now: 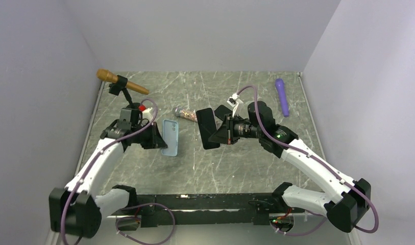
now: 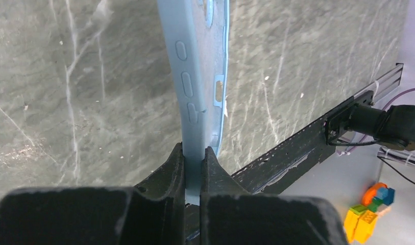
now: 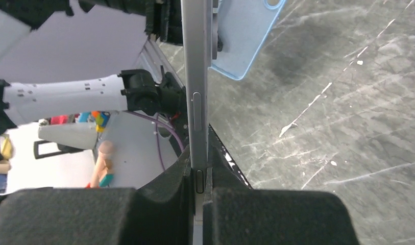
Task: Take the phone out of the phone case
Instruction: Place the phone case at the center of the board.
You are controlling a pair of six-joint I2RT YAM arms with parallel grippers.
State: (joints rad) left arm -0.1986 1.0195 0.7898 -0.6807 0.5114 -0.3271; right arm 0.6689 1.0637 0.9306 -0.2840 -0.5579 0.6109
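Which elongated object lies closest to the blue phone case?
The glitter-filled tube, just beyond the case; the brown microphone and purple stick sit much farther away.

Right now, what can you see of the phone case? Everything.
The phone case is light blue, matte and soft-looking, like silicone, with rounded corners. One side wall shows three raised button bumps, and the opposite wall a small slot cutout. It is empty: the phone is apart from it, to its right. The left gripper is shut on its near end, and nothing else visibly touches it. It extends straight out from the fingers and looks lifted off the table, though that is hard to confirm.
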